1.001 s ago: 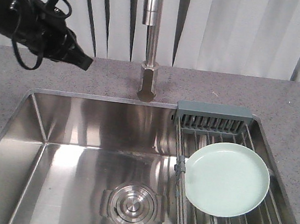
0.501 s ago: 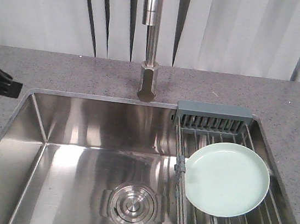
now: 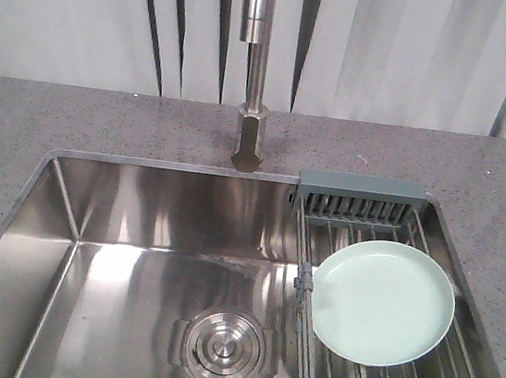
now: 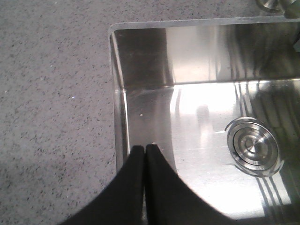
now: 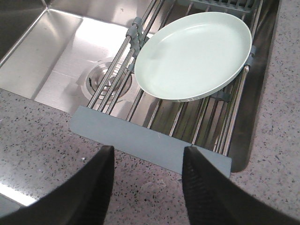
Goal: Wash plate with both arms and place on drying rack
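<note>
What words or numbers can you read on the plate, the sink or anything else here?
None. No view shows any readable text.
The plate is plain mint green, no print.
The drying rack and sink show no label or brand.
The faucet and counter carry no writing, only speckles.

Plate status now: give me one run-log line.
plate: flat on drying rack | left tool: shut, empty, over sink edge | right tool: open, empty

Front cam looks down over sink [image 3: 136, 230]; wrist cams closer, all share drain [image 4: 253, 146].
</note>
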Motion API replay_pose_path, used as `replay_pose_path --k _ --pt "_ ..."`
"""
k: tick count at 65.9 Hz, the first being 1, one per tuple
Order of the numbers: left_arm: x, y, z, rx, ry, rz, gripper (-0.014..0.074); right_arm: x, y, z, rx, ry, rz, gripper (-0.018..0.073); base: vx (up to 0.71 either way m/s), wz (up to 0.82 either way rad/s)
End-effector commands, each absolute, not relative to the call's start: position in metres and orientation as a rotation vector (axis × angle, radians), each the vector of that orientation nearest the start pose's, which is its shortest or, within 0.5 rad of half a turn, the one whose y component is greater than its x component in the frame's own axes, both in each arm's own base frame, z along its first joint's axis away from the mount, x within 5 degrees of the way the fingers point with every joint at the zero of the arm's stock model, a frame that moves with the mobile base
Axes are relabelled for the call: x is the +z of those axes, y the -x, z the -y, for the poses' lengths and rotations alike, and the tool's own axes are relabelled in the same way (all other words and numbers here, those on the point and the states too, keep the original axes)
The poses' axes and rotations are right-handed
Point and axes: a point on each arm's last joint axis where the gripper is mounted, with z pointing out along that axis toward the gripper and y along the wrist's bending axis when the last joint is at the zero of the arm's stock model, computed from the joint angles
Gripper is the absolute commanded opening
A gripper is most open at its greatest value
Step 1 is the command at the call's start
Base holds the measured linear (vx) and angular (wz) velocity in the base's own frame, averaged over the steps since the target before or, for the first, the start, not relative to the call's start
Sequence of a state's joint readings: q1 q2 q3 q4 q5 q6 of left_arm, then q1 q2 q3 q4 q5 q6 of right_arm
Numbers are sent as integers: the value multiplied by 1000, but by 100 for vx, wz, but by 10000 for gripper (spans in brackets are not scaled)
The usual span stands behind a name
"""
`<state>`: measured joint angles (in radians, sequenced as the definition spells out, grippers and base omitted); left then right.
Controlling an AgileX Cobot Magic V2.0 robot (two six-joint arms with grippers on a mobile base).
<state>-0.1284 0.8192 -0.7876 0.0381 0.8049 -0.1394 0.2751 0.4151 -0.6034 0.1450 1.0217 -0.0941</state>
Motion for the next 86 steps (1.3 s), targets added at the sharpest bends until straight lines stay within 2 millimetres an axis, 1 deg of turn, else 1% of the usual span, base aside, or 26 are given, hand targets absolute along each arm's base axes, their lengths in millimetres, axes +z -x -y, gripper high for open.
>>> replay_pose_path --k 1,9,20,34,72,80,83,86 --pt "338 -138 13 -89 41 -2212 -6 312 -58 -28 275 395 -2208 343 0 0" --pt "326 -121 11 -90 41 -2202 -6 312 -58 -28 275 395 -2208 343 0 0" --pt "312 -102 8 -93 42 -2183 -6 312 -58 -28 275 395 -2208 343 0 0" --pt "308 -86 6 -89 40 -2160 -6 312 -58 -28 275 395 -2208 343 0 0" --pt "306 -85 6 -88 40 -2164 -6 312 -58 -28 275 395 -2208 343 0 0" --pt "298 -81 3 -41 12 -2116 -6 312 -58 -28 274 395 -2208 343 0 0" --pt "294 -80 3 -52 22 -2067 -6 312 -58 -28 275 395 -2208 343 0 0" --pt "285 -78 2 -66 45 -2011 -6 312 -58 -28 275 395 -2208 343 0 0"
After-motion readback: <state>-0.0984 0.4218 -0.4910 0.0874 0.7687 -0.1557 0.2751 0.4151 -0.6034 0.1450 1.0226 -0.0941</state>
